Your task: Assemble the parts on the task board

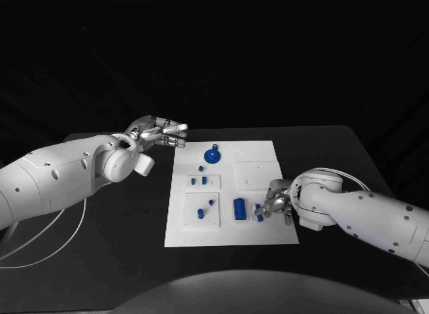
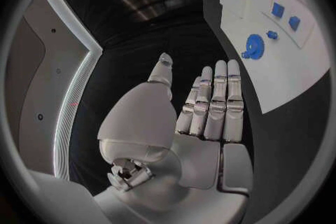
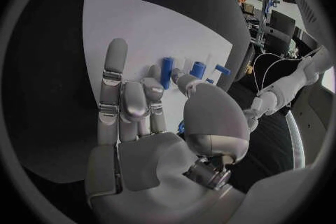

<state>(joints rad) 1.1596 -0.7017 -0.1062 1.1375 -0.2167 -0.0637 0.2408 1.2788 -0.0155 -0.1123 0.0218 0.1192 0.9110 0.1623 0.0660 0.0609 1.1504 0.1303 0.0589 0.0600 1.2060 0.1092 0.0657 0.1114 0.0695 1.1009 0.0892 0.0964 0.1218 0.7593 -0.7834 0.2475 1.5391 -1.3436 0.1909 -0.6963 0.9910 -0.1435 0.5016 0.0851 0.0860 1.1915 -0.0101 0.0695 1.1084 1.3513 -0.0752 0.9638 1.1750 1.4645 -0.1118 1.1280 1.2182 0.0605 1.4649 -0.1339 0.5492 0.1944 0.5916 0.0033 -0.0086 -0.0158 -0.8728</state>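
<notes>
The right hand (image 1: 276, 204) hovers over the board (image 1: 271, 235) near its right edge, fingers partly curled; whether it pinches the small blue part (image 1: 259, 213) at its fingertips cannot be told. Just beside lies a blue cylinder (image 1: 239, 208). The left hand (image 1: 161, 133) hovers off the board's far left corner, fingers straight, holding nothing; the blue gear (image 1: 212, 156) is near it.

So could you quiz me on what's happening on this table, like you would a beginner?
1. True or false: the left hand is holding a blue part.
2. Which hand is over the task board? A left, B right, C both.
3. Fill in: the blue gear-like part lies near the board's ___ edge, far or near to the robot?

Key: 1 false, its fingers are apart and hold nothing; 2 B, the right hand; 3 far.
</notes>
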